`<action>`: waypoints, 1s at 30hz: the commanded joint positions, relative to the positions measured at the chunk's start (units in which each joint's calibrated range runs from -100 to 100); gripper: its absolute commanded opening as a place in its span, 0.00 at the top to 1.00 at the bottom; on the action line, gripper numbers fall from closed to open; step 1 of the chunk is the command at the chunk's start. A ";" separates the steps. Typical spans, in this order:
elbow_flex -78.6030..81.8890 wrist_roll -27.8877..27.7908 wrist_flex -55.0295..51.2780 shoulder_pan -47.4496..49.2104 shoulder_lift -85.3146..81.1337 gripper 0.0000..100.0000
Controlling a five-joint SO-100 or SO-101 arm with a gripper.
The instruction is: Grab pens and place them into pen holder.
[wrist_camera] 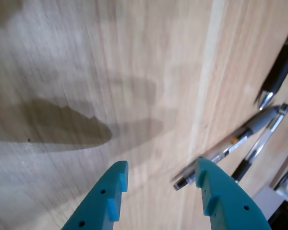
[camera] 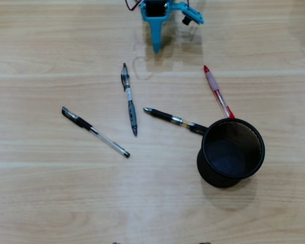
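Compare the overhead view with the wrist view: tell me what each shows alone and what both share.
Only the overhead view shows the pen holder, empty as far as visible, with the red pen and the black pen with a gold band reaching its rim. Only the wrist view shows the open pincer close up, holding nothing. Both show the wooden table and the grey-black pen.

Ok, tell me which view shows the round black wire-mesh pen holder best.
The overhead view: the round black wire-mesh pen holder shows whole there, open mouth up, empty, on the wooden table. The wrist view does not show it at all.
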State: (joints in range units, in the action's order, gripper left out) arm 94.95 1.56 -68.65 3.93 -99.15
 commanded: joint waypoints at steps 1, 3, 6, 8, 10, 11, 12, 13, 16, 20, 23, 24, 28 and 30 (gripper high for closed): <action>-2.47 0.26 1.91 -1.02 0.00 0.83; -8.35 0.26 4.06 -1.02 1.52 0.83; -21.66 2.98 9.21 -2.88 9.47 0.83; -35.61 6.54 12.74 -4.33 26.12 0.84; -45.47 7.90 13.94 -4.65 40.15 0.83; -50.45 8.37 13.77 -4.81 47.51 0.83; -55.70 8.79 13.34 -5.22 54.61 0.83; -60.78 9.26 13.34 -5.86 61.79 0.83; -74.99 9.67 9.90 -7.64 80.13 0.83; -96.81 9.26 0.10 -12.47 102.53 0.75; -108.04 9.15 -5.40 -16.51 112.93 0.73; -110.12 8.68 -5.31 -17.07 114.96 0.73; -117.09 7.06 -5.48 -19.09 122.65 0.73; -119.35 6.90 -5.91 -19.81 126.29 0.73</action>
State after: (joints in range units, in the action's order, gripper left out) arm -17.31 9.18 -73.64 -14.39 22.81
